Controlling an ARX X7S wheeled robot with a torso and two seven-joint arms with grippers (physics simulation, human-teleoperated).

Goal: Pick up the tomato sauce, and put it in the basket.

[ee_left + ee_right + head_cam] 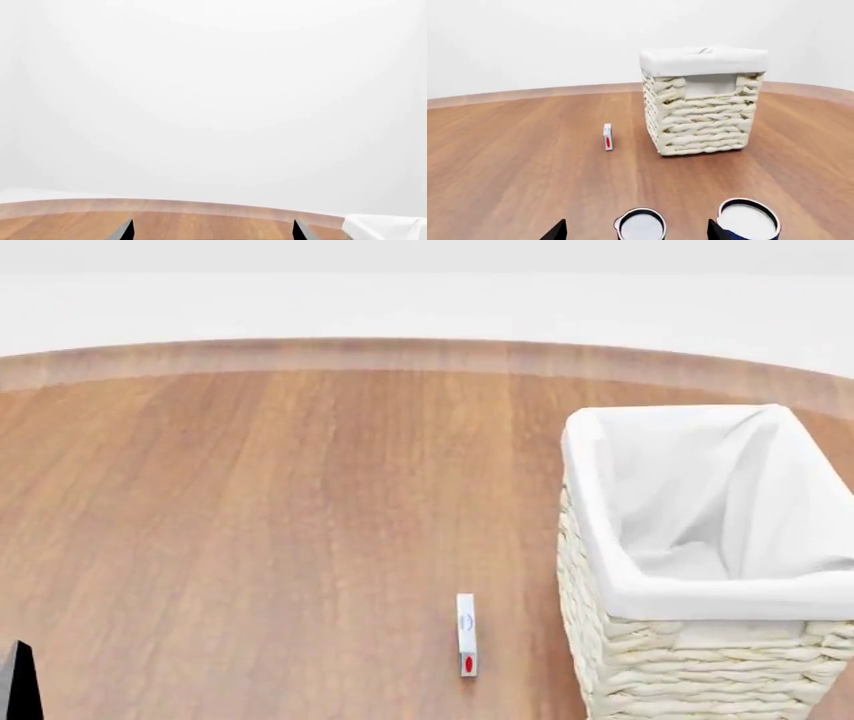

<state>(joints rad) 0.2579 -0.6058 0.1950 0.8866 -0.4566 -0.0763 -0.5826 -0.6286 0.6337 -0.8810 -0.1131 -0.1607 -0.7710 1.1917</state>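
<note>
Right pincer (635, 235): released, dark tips spread either side of the small silver-topped tin of tomato sauce (640, 225).
Beside it: blue-labelled can (748, 220).
Mid counter (514, 150): small white upright box with red mark (608, 137).
Farther: cream woven wicker basket with white liner (702, 100).
Left pincer (212, 231): released, nothing between its tips.

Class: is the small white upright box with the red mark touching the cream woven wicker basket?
Apart. In the right wrist view, bare wooden tabletop shows plainly between the small white box and the wicker basket; the head view shows the same gap.
</note>
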